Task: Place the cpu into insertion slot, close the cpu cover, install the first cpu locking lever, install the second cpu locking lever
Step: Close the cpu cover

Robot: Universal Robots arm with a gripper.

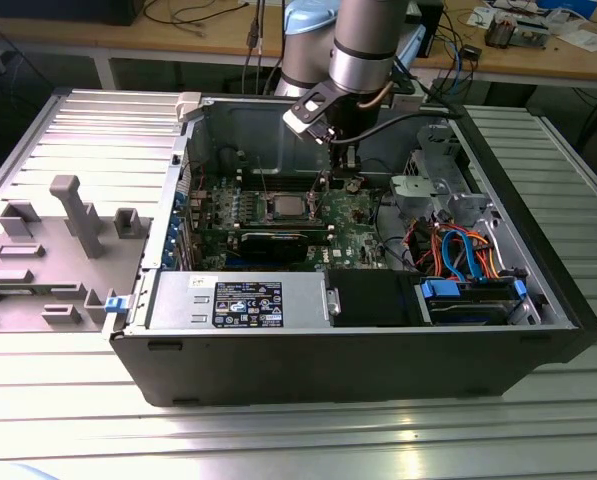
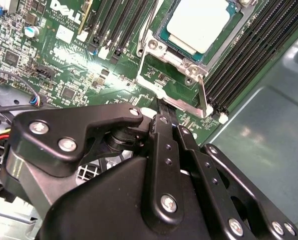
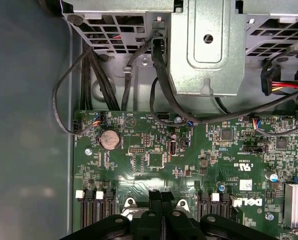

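Two black fingers (image 3: 155,199) of the gripper (image 3: 161,196) are pressed together with only a thin seam between them. Nothing is pinched between them. The gripper hangs low over the motherboard (image 3: 153,160). Silver tabs (image 3: 129,203) sit close on either side of the fingers. Just past the fingertips a thin metal strip (image 2: 203,95) stands upright; what part it is cannot be made out. Right beyond that strip lies the insertion slot (image 2: 156,46), and the cpu (image 2: 197,22) rests flat in it with its pale top showing, though the far corner is cut off by the frame. Long black memory slots (image 2: 248,55) run beside the slot. Farther from the gripper, on its other side, a coin battery (image 3: 109,139) lies on the board, and beyond it dark cables (image 3: 163,95) loop under a grey metal cage (image 3: 203,45). In the exterior view the arm (image 1: 363,40) reaches down into the open computer case (image 1: 328,360), which lies on a ribbed metal table (image 1: 278,440).
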